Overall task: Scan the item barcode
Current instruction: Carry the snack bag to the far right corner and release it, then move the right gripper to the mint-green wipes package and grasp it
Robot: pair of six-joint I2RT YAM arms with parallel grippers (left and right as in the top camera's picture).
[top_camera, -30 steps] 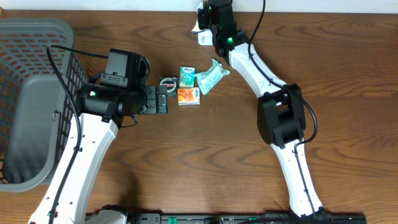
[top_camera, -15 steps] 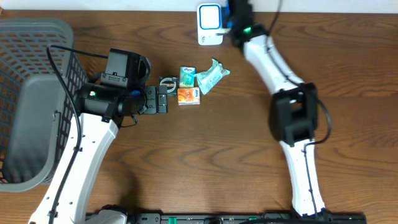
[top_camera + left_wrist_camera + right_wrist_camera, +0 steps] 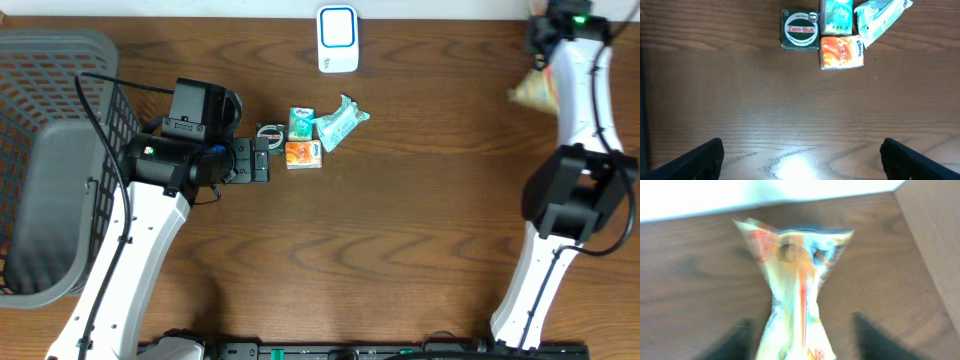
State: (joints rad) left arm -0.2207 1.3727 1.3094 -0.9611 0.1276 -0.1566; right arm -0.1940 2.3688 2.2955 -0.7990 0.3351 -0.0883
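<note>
Near the far right corner of the worktop (image 3: 400, 260), a packet (image 3: 533, 92), orange and yellow, too blurred to read any print or barcode. In the right wrist view, the same packet (image 3: 795, 280) lengthwise between the right jaws, flared end away from the camera. Right jaws spread, with a dark finger (image 3: 735, 340) at either side of the packet's near end. A strip of bare wood between the packet and the finger on the picture's right; on the other side, too blurred to tell touching from apart. The packet not lying on the wood but in the air above it. Right arm (image 3: 585, 110) stretched out along the right edge.

At the middle of the far edge, a white scanner (image 3: 338, 38) with a blue-rimmed face, well apart from the packet.

Left of the worktop's middle, a small cluster:
- a tin (image 3: 800, 31) marked Zam-Buk
- a green pack (image 3: 836, 15) just beside it
- an orange pack (image 3: 841, 51) against the green one's near side
- a teal wrapper (image 3: 882, 17) tilted at the cluster's right

Left jaws spread wide with nothing between, tips at the two lower corners of the left wrist view, facing the cluster, high above the worktop. At the left edge, a grey basket (image 3: 60, 45).
</note>
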